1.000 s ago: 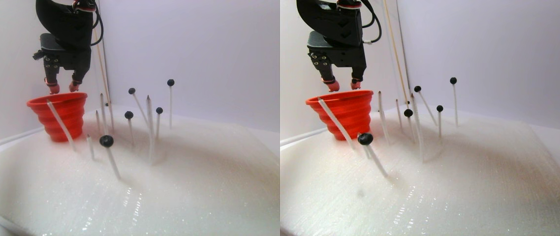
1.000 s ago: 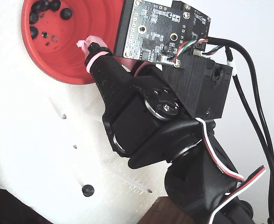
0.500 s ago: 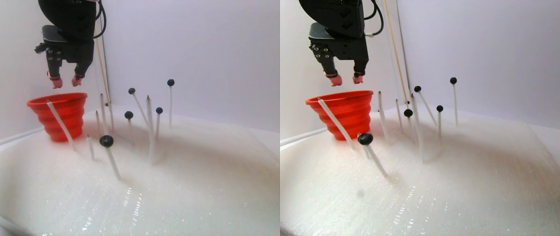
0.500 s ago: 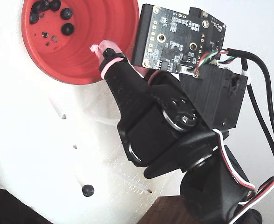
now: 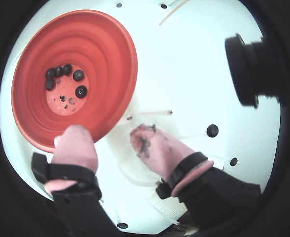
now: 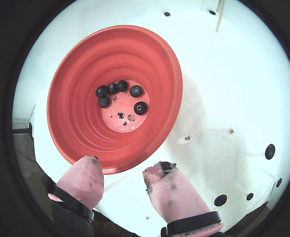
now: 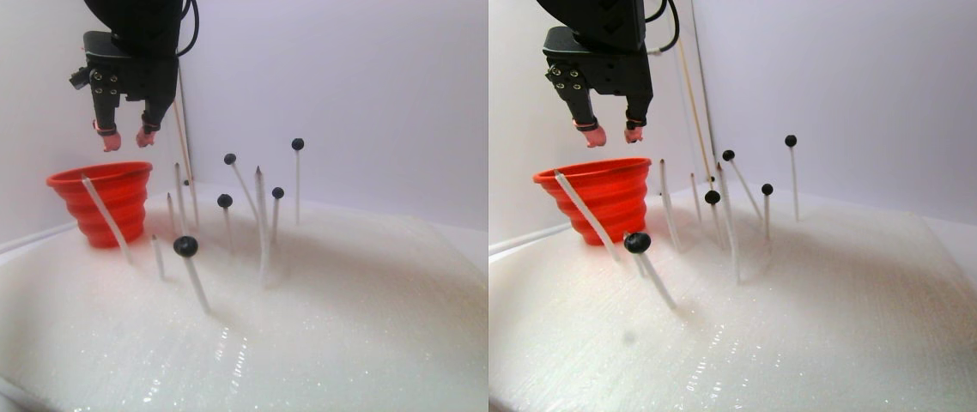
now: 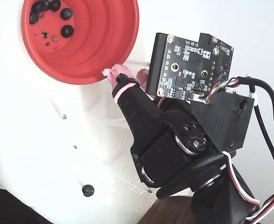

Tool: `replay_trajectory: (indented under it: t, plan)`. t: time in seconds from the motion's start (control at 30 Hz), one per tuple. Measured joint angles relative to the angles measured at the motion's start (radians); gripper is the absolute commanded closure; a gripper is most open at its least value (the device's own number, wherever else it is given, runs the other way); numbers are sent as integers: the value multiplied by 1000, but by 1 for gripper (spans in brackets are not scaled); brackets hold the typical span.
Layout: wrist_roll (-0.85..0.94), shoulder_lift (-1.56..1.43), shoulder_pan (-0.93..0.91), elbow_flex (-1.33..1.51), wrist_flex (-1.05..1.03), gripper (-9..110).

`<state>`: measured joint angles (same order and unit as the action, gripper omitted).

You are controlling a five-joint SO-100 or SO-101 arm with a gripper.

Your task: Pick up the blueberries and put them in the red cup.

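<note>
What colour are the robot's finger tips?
Pink, with dark smudges on the fingertips; a wrist view shows it best.

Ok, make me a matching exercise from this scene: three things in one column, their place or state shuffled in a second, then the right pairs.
Things
1. gripper
2. red cup
3. nearest blueberry

Place or state
A. stuck on top of a thin slanted white stick
B. open and empty, raised above the cup's rim
C. standing on the white mat, six dark berries in its base

Pairs: 1-B, 2-C, 3-A
</note>
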<state>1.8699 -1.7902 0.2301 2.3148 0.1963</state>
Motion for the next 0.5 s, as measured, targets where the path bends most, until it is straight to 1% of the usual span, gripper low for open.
replay_trajectory:
  t: [0.5]
  plan:
    - [38, -63, -58, 44, -46, 86]
